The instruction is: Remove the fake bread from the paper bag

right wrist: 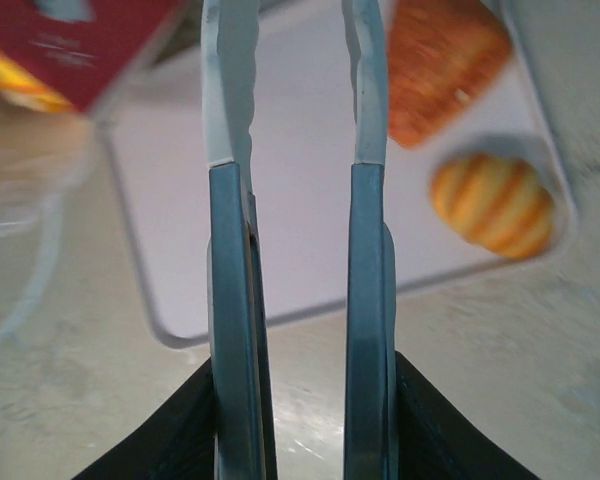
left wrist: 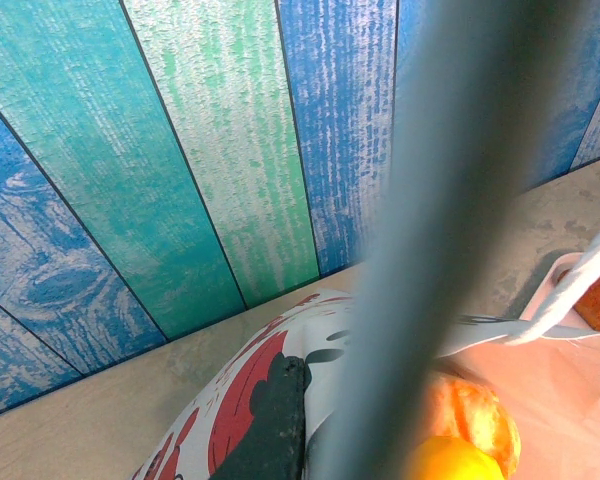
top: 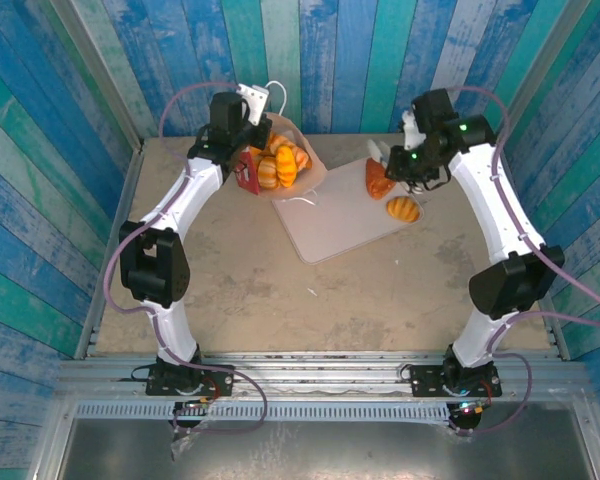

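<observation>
The red-and-white paper bag (top: 248, 170) lies on its side at the back of the table, mouth toward the tray. My left gripper (top: 246, 135) is shut on its upper wall; the left wrist view shows the printed bag wall (left wrist: 235, 410) pinched between a dark finger (left wrist: 275, 425) and a blurred grey one. Several orange pieces of fake bread (top: 282, 160) sit in the bag's mouth (left wrist: 472, 412). A reddish-brown wedge (top: 378, 180) (right wrist: 445, 62) and a striped oval bun (top: 403, 208) (right wrist: 492, 205) lie on the pale tray. My right gripper (top: 398, 160) (right wrist: 295, 40) hangs open above the tray, holding nothing.
The flat pale square tray (top: 330, 225) (right wrist: 300, 240) lies mid-table between the arms. A white cord handle (top: 302, 200) rests on its back-left corner. Blue and green plank walls (left wrist: 210, 150) close in the back and sides.
</observation>
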